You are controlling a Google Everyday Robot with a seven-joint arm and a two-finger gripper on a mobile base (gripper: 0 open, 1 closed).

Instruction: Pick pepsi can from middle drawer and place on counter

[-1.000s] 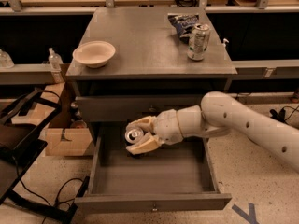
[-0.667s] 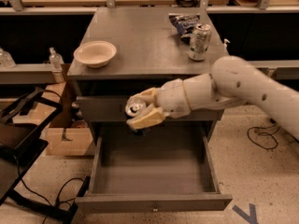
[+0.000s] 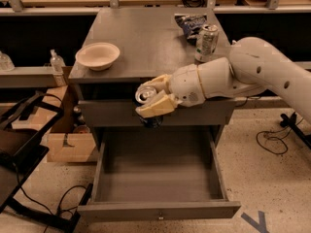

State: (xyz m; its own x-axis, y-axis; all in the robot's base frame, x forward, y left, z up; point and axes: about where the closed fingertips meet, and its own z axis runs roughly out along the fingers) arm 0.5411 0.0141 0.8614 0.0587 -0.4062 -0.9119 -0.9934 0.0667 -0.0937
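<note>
Jaws seemingly clasp one pepsi can [image 3: 146, 95] above one middle drawer [image 3: 194, 210].

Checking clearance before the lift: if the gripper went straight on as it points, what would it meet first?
The gripper, shut on the small dark blue pepsi can, points left in the picture, just below the flat grey counter. That way looks free, though depth is unclear.

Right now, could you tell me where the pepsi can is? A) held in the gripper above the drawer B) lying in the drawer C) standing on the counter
A: the gripper is shut on the pepsi can, holding it in the air above the open drawer.
</note>
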